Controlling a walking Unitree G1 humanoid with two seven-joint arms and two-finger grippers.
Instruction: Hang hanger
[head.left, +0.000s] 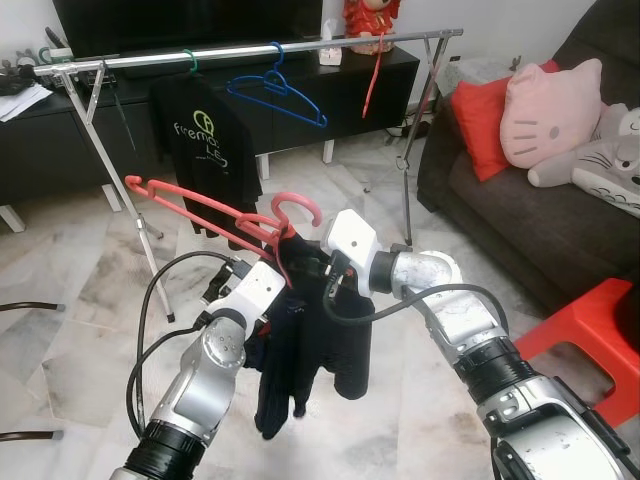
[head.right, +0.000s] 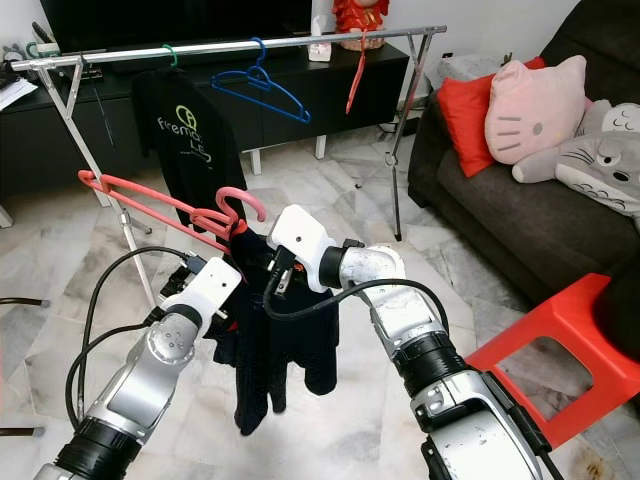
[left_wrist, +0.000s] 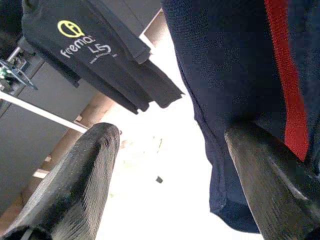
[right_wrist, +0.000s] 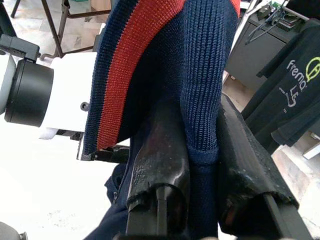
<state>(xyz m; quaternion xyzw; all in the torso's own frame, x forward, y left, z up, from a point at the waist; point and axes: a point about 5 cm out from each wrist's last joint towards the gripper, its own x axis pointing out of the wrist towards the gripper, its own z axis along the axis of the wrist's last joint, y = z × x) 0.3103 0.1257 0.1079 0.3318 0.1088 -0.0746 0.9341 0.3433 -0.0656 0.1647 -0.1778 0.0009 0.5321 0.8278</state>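
Both grippers at dark garment (head.left: 318, 330) on pink hanger (head.left: 215, 212): right gripper (right_wrist: 200, 165) pinches knit fabric, left gripper (left_wrist: 170, 185) spread beside it. Next: work garment onto hanger's bare arm.

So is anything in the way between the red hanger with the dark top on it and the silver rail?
Nothing visible blocks it. The red hanger is held up in front of the silver rail, with open air between. The rail does carry a black T-shirt and a blue hanger, with bare gaps between.

The hanger's (head.left: 200, 208) lower part is hidden behind the garment (head.left: 310, 330); the sofa (head.left: 530, 220) is cut off.
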